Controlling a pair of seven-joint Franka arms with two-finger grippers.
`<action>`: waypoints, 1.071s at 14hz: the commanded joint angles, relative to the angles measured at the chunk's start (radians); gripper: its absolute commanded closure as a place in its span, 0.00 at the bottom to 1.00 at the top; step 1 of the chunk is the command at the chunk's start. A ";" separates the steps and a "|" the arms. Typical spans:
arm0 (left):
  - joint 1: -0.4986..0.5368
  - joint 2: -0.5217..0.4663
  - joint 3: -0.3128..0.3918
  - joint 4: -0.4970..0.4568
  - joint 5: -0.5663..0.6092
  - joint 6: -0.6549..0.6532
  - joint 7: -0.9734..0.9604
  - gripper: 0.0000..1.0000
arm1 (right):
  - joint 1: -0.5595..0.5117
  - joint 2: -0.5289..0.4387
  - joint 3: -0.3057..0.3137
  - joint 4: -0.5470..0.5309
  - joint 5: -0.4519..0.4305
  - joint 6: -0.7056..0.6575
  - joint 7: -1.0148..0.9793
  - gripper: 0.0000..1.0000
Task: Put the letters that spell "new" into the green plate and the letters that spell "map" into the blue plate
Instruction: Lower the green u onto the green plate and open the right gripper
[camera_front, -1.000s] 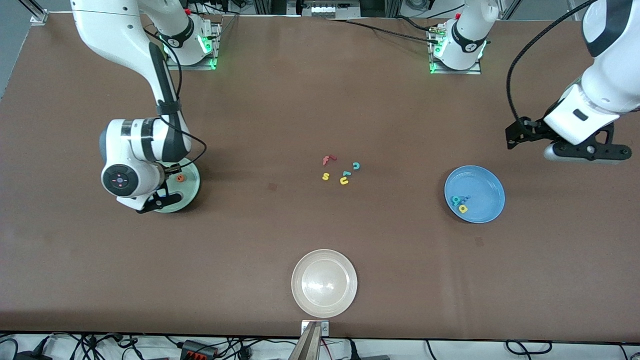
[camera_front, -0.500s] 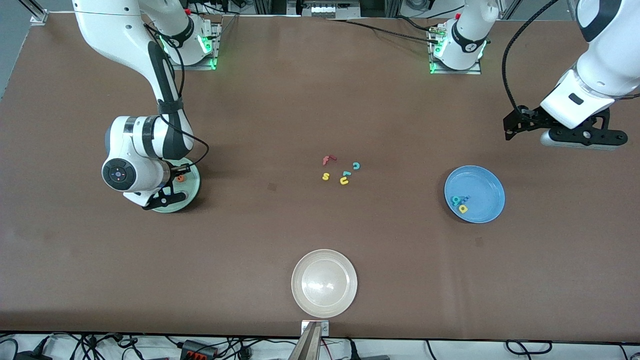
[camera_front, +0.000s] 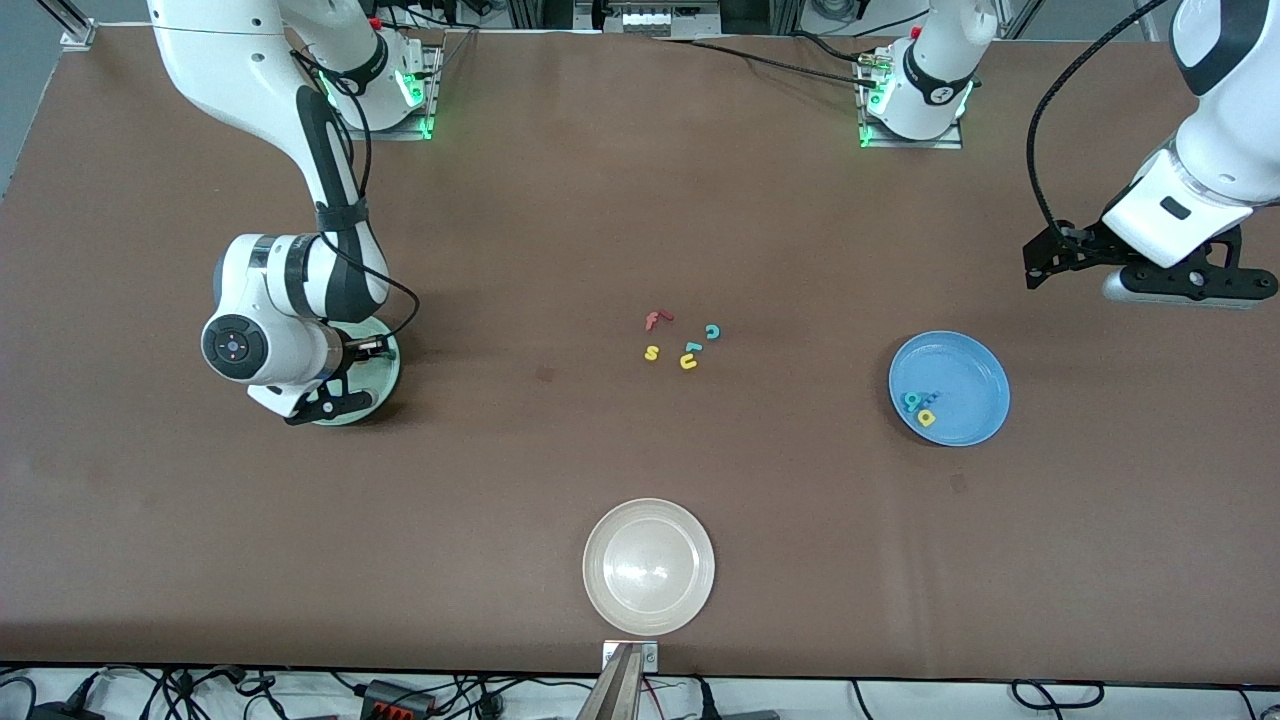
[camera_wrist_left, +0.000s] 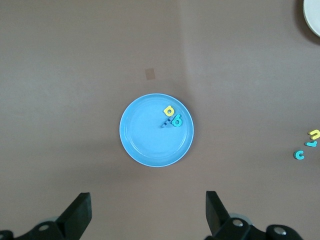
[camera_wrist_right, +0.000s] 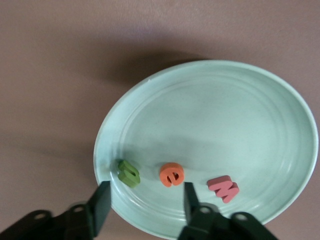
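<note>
The green plate (camera_wrist_right: 225, 115) holds the green "n" (camera_wrist_right: 129, 173), the orange "e" (camera_wrist_right: 172, 174) and the pinkish-red "w" (camera_wrist_right: 223, 189) in a row near its rim. My right gripper (camera_wrist_right: 146, 200) hangs open just above that rim, nothing between its fingers; in the front view the right gripper (camera_front: 335, 395) covers most of the green plate (camera_front: 388, 372). The blue plate (camera_front: 950, 388) carries the teal "p" (camera_front: 911, 401), blue "m" (camera_front: 930, 398) and yellow "a" (camera_front: 927, 418). My left gripper (camera_wrist_left: 147, 215) is open and empty, high over bare table beside the blue plate (camera_wrist_left: 145, 145).
A cream-white plate (camera_front: 649, 566) stands near the table's front edge. Mid-table lie loose letters: a red "f" (camera_front: 656, 320), a yellow "s" (camera_front: 651, 352), a yellow "u" (camera_front: 688, 362) and two teal hook shapes (camera_front: 712, 332).
My right gripper's fingers have opened over the green plate and the wrist has shifted slightly. The left gripper has drifted a little toward the left arm's end of the table.
</note>
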 joint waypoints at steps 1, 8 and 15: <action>-0.002 0.007 0.000 0.031 -0.007 -0.009 0.025 0.00 | 0.000 -0.041 -0.004 0.011 0.019 -0.010 0.026 0.00; -0.007 0.005 -0.012 0.077 -0.007 -0.055 0.066 0.00 | -0.032 -0.045 -0.033 0.146 0.021 -0.125 0.029 0.00; -0.002 0.005 -0.010 0.077 -0.008 -0.063 0.075 0.00 | -0.218 -0.162 0.171 0.191 -0.044 -0.134 0.260 0.00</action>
